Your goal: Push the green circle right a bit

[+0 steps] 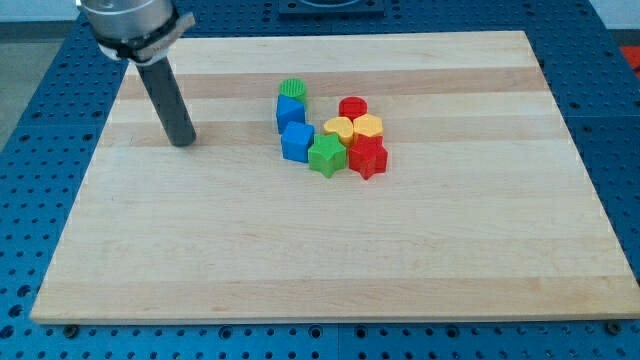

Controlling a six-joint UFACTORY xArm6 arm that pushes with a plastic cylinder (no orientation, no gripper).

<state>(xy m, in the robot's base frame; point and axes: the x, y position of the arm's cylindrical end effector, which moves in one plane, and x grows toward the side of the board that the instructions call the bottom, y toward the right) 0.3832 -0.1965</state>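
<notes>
green circle atop cluster, my tip well left; apart

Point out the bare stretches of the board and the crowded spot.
Free: the whole lower half of the wooden board below the green star, and the view's right beyond the red star. Also the strip between my tip and the green circle. Crowded: the cluster around the yellow blocks.
</notes>
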